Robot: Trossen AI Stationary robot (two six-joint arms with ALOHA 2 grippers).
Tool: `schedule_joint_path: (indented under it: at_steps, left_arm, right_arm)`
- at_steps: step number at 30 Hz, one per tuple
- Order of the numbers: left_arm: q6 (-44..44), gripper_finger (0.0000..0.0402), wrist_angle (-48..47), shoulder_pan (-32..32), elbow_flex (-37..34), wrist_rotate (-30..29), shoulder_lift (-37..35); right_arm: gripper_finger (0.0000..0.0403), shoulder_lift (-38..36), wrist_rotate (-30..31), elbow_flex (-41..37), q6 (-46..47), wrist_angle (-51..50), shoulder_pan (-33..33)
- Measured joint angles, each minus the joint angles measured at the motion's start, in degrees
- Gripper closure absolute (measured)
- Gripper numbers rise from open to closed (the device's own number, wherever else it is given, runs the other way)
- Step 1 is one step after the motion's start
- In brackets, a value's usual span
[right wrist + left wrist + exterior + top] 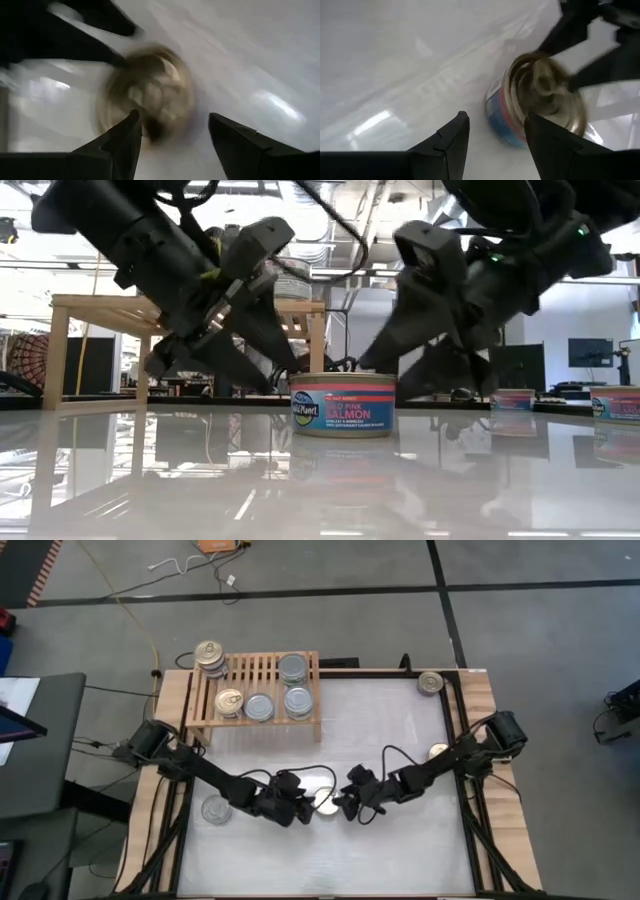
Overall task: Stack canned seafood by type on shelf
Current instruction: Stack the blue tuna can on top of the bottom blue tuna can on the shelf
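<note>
"PINK SALMON" tin, blue-red label

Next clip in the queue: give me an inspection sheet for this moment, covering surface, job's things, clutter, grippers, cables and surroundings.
Surface: white tabletop with a wooden border, glossy.
Job's things: salmon can upright on the tabletop between both arms; wooden shelf at the far left holding several cans, one stack at its far-left corner; loose cans stand at the far right corner, by the right arm and near the left edge.
Clutter: nothing seen.
Grippers: left gripper open, beside the salmon can; right gripper open, facing it from the other side; neither holds it.
Cables: yellow and white cables on the floor beyond the table.
Surroundings: grey floor with dark tape lines; side table at left.
</note>
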Motion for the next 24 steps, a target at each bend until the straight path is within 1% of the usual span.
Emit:
schedule_joint_path:
  at_steps: [2,7,15,18,24]
  left_arm:
    - [-0.72,0.0219,0.56,-0.07,0.02,0.32,0.89]
    - [-3.09,0.0219,1.81,-0.07,0.1,-0.21,2.47]
    - [-2.93,0.0219,4.03,-0.03,0.04,0.41,2.62]
    - [-3.66,0.0219,4.12,-0.03,0.03,0.52,2.64]
    - [-7.13,0.0219,4.36,-0.03,0.02,0.73,2.66]
  right_arm:
    - [0.0143,0.08,-0.04,0.69,-0.46,-3.17,-0.17]
    - [0.0143,-0.13,0.39,1.36,-0.98,-3.48,-0.73]
    - [0.0148,0.17,0.37,1.35,-0.38,-5.37,-0.53]
    - [0.0168,0.17,0.37,1.35,-0.39,-5.39,-0.14]
    - [0.0244,0.15,0.37,1.38,-0.44,-5.64,-0.05]
